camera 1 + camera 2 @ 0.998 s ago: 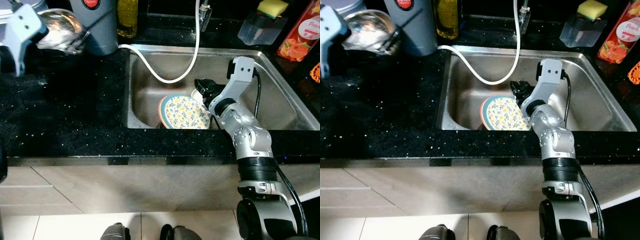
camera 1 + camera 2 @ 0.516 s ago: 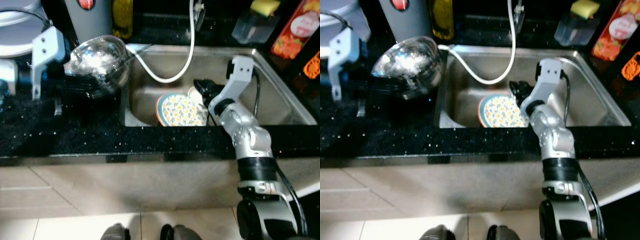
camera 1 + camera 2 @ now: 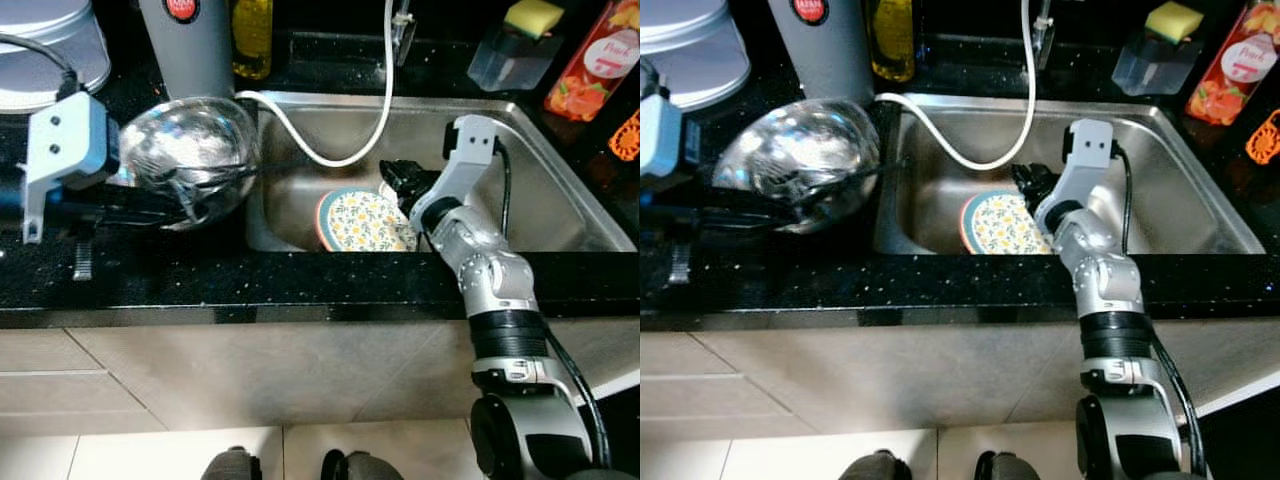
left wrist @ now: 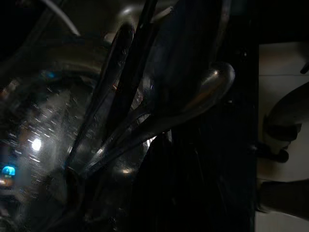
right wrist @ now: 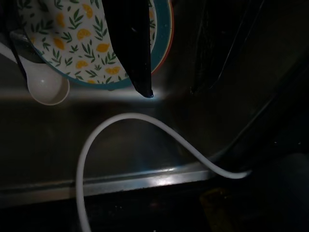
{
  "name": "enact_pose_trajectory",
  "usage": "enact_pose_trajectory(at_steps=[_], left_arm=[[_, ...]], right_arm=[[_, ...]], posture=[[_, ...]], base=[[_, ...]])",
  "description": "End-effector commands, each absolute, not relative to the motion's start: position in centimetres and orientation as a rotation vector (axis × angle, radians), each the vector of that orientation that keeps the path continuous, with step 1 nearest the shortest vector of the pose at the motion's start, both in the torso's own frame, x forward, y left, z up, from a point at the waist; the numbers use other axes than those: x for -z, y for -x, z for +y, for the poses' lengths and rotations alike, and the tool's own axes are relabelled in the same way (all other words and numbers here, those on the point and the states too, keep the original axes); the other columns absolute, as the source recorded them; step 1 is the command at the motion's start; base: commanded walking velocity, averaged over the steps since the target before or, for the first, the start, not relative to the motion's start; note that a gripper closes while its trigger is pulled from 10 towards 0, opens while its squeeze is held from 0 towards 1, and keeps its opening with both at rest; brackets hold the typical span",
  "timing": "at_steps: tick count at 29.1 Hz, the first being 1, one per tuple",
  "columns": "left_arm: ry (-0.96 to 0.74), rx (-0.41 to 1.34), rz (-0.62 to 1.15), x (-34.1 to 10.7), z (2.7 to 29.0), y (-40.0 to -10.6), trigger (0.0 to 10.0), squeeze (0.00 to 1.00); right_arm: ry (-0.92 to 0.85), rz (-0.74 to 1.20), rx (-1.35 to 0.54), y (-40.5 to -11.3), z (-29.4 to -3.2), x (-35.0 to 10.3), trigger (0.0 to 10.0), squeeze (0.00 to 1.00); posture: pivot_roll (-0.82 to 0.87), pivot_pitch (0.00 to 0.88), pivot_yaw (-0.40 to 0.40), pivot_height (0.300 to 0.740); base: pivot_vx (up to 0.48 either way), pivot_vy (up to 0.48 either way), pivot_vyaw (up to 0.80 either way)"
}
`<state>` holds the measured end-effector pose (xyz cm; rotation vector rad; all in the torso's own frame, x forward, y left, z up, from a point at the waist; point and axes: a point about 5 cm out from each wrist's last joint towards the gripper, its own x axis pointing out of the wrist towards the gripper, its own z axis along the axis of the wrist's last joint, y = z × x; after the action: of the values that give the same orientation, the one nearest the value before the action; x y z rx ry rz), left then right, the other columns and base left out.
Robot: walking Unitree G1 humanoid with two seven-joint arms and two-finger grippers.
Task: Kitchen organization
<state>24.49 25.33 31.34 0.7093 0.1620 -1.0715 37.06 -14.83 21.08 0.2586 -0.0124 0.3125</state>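
The left gripper (image 3: 790, 205) is clamped on the rim of a shiny round steel mixing bowl (image 3: 800, 175), its long black fingers (image 3: 200, 185) pinching the wall. The bowl sits tilted over the black speckled countertop (image 3: 790, 280) at about 9 o'clock from the stainless steel sink (image 3: 1180, 190), its edge just beside the basin's lip.

The right gripper (image 3: 398, 180) is down in the sink at the 3 o'clock edge of a round plate with a yellow leaf pattern and teal rim (image 3: 365, 222); can't tell if its fingers are apart or together.

A white hose (image 3: 330, 155) loops into the basin, and a white spoon (image 5: 46, 87) sits touching the plate.

Risks, as a guess: that thin rim pinch could slip on wet steel and drop the bowl, or the bowl could snag the hose swinging in.
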Motion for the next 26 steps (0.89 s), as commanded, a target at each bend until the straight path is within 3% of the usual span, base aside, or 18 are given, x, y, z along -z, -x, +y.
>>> enact_pose_trajectory(at_steps=[1,6,7,9,10,17,18,26], left_arm=[[-0.754,1.052,0.144,-32.5,25.3,-23.6,10.0,0.00],[-0.731,1.063,0.158,-32.1,25.1,-23.1,10.0,0.00],[-0.733,1.056,0.156,-31.9,25.1,-23.1,10.0,0.20],[-0.735,1.050,0.155,-31.9,25.1,-23.2,10.0,0.20],[-0.729,1.035,0.146,-31.9,25.2,-23.4,10.0,1.00],[-0.743,0.943,0.060,-32.9,25.3,-24.1,10.0,1.00],[-0.751,0.923,0.032,-33.4,25.4,-24.2,10.0,0.00],[-0.660,0.957,-0.114,-35.7,24.8,-23.0,10.0,0.00]], right_arm=[[-0.254,-0.007,-0.314,-37.2,-14.6,-20.9,10.0,0.00],[-0.255,-0.007,-0.325,-37.4,-14.3,-20.9,10.0,0.00],[-0.256,-0.006,-0.326,-37.4,-14.3,-20.9,10.0,0.00],[-0.256,-0.006,-0.327,-37.4,-14.2,-20.8,10.0,0.00],[-0.256,-0.006,-0.326,-37.4,-14.3,-20.8,10.0,0.00],[-0.256,-0.011,-0.319,-37.4,-14.6,-20.8,10.0,0.00],[-0.256,-0.012,-0.318,-37.4,-14.6,-20.8,10.0,0.00],[-0.258,-0.017,-0.319,-37.5,-14.6,-20.8,10.0,0.00]], posture=[[0.28,0.083,-0.106,0.740],[0.29,0.083,-0.108,0.740],[0.29,0.083,-0.108,0.740],[0.29,0.083,-0.108,0.740],[0.28,0.082,-0.108,0.740],[0.28,0.079,-0.105,0.740],[0.28,0.077,-0.104,0.740],[0.28,0.069,-0.108,0.740]], base=[[0.000,0.000,0.00],[0.000,0.000,0.00],[0.000,0.000,0.00],[0.000,0.000,0.00],[0.000,0.000,0.00],[0.000,0.000,0.00],[0.000,0.000,0.00],[0.000,0.000,0.00]])
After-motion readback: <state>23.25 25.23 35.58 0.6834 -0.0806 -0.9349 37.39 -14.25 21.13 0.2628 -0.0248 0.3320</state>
